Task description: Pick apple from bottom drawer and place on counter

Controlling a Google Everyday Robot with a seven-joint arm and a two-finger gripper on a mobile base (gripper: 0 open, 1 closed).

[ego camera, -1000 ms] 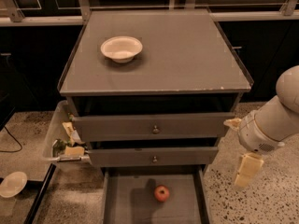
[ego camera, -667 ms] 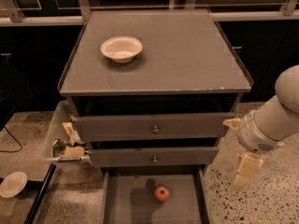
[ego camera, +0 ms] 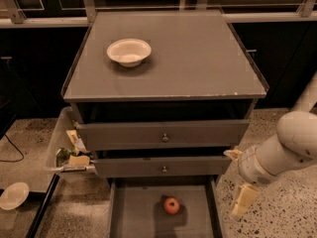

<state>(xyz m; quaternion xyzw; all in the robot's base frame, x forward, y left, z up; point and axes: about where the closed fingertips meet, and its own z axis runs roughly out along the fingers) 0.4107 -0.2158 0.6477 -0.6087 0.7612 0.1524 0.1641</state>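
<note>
The apple [ego camera: 172, 205], small and red, lies on the floor of the bottom drawer [ego camera: 133, 217], which is pulled out at the foot of the cabinet. The counter [ego camera: 198, 58] is the flat grey top above the two knobbed drawers. My gripper [ego camera: 239, 178] hangs to the right of the cabinet, beside the drawer's right wall and a little above the apple's level. Its two cream fingers [ego camera: 245, 200] stand apart and hold nothing.
A white bowl [ego camera: 129, 51] stands on the counter's back left. A clear bin with scraps [ego camera: 69, 155] sits against the cabinet's left side. A white dish [ego camera: 14, 196] lies on the floor at the left. Speckled floor lies to the right.
My gripper has moved down and to the left, closer to the open bottom drawer. The apple and bowl have not moved.
</note>
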